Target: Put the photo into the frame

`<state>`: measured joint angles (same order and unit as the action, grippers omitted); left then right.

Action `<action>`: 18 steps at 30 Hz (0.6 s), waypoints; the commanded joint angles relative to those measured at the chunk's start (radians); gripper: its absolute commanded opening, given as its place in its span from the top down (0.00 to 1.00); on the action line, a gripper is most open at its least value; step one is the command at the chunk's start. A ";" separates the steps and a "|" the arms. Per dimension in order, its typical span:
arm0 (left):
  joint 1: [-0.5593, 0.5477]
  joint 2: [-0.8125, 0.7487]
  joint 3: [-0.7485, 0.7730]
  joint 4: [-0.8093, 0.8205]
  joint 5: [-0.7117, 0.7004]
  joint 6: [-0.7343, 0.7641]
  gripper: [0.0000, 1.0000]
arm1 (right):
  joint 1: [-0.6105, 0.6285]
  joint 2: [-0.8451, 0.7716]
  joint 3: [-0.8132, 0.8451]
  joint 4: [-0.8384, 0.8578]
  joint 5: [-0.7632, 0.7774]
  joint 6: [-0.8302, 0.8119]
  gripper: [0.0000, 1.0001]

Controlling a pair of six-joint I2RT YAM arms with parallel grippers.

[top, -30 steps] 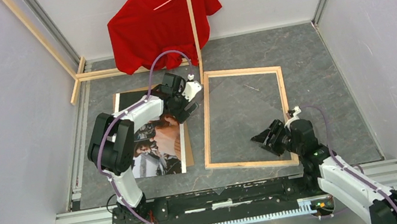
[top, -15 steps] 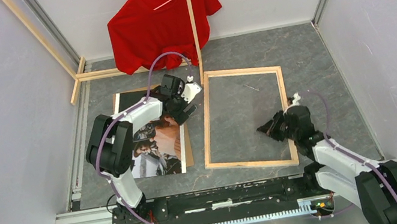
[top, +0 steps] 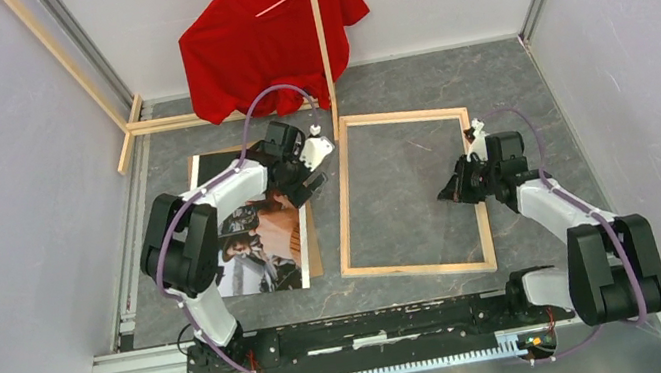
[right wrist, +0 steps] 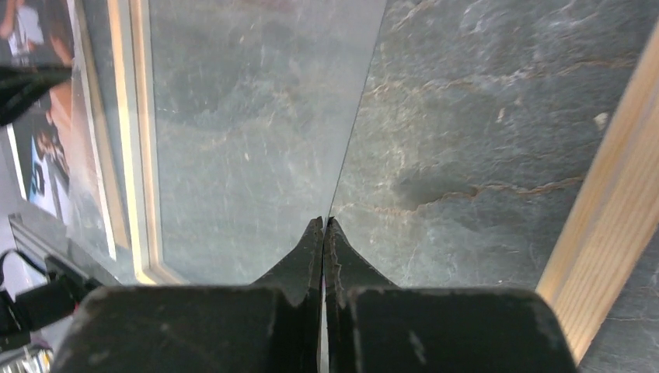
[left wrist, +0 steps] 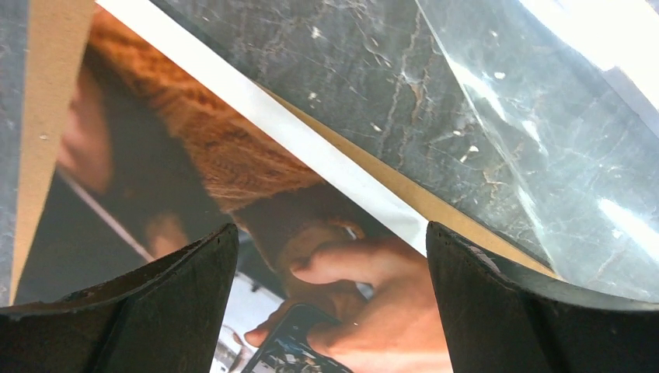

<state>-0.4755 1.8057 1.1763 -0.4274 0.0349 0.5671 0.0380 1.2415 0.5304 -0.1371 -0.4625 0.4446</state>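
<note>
A: Where is everything lying?
B: On the bench (top: 512, 85), the frame (top: 344, 215) is lying wood-side up, with the photo (top: 261, 249) just left of it.
A: Which step?
B: Handling a clear sheet, I'd judge. The left jaws are hovering apart over the photo's corner. The right jaws are sitting together, perhaps pinching the clear sheet (right wrist: 256, 155).

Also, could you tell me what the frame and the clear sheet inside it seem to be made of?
The frame looks like pale bare wood, matte, with faint grain. The sheet is probably clear plastic or glass: glossy, the table showing through slightly hazed.
</note>
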 commanded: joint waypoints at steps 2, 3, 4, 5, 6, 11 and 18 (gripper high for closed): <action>0.012 0.001 0.060 -0.001 0.019 0.015 0.04 | -0.001 -0.052 0.041 -0.081 -0.137 -0.142 1.00; 0.012 0.005 0.062 0.001 0.023 0.008 0.05 | -0.001 -0.063 0.039 -0.080 -0.151 -0.143 1.00; 0.012 0.012 0.062 0.003 0.024 0.002 0.05 | -0.002 -0.076 0.040 -0.084 -0.165 -0.145 1.00; 0.012 0.017 0.062 0.007 0.025 0.001 0.05 | 0.000 -0.089 0.039 -0.081 -0.176 -0.146 1.00; 0.011 0.022 0.060 0.009 0.026 0.001 0.05 | -0.001 -0.098 0.038 -0.075 -0.188 -0.146 1.00; 0.010 0.030 0.054 0.014 0.037 -0.003 0.05 | -0.001 -0.106 0.110 -0.112 -0.115 -0.176 1.00; -0.002 0.033 0.041 0.027 0.069 -0.029 0.05 | -0.002 -0.048 0.169 -0.134 -0.077 -0.190 0.76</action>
<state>-0.4671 1.8370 1.2057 -0.4274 0.0643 0.5655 0.0372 1.1748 0.6830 -0.2985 -0.5438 0.2684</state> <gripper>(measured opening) 0.952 0.164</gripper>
